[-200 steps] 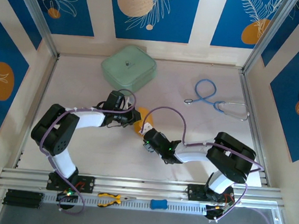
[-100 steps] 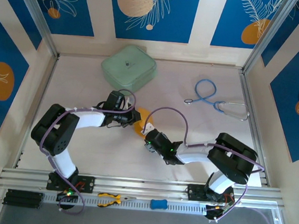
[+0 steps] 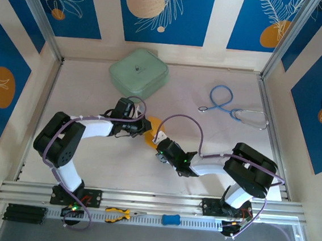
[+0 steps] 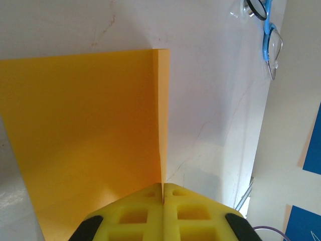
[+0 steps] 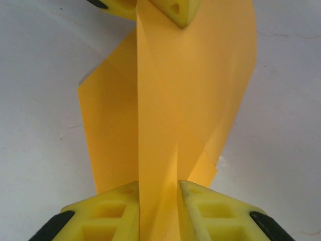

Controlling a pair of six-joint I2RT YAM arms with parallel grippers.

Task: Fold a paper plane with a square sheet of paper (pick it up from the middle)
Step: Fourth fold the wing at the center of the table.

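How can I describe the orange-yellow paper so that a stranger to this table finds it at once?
Start at the pale table, in front of the mint-green case. Between the two arms, the sheet of paper is pinched by the left end effector, with the right end effector open around it. It is the only bright orange-yellow thing there, thin and partly folded.

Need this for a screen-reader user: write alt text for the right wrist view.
A creased orange-yellow sheet of paper runs from between the yellow fingers of the right tool at the bottom up to the left tool at the top, above a white table.
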